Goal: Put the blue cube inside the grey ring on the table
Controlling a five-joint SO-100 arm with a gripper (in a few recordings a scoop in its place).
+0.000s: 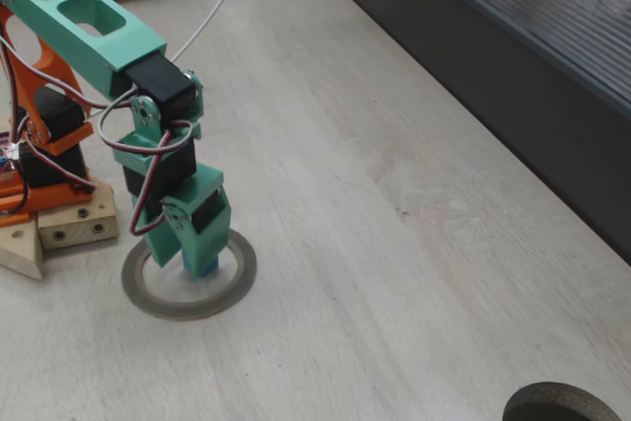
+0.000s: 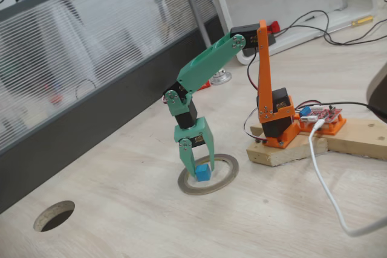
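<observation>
Blue cube (image 2: 202, 173) inside the grey ring (image 2: 225, 180), resting on the counter (image 2: 266, 209) toward the ring's near-arm side. Pincer (image 2: 199, 164) upright over the ring, fingers spread either side of the cube; contact unclear. Wooden base block (image 2: 284, 151) just beside the ring.

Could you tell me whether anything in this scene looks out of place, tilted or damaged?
Nothing stands out. The blue cube sits between the gripper's jaws inside the grey ring, which lies flat on the table. I see nothing spilled or broken.
</observation>
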